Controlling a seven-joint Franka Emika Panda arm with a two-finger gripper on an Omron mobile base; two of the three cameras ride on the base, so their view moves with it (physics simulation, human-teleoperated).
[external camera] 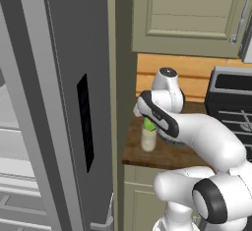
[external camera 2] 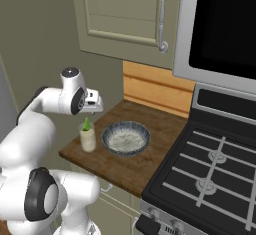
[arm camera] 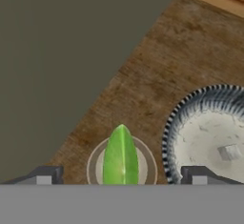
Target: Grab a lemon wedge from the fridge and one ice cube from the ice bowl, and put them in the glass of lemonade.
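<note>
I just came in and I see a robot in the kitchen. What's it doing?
The robot is making lemonade fancy. Its gripper hangs open right above the glass on the wooden counter, and a green lemon wedge sits in the glass's mouth, not held. Beside the glass is the ice bowl with an ice cube in it, not yet picked up. The fridge door is open on the left.
</note>
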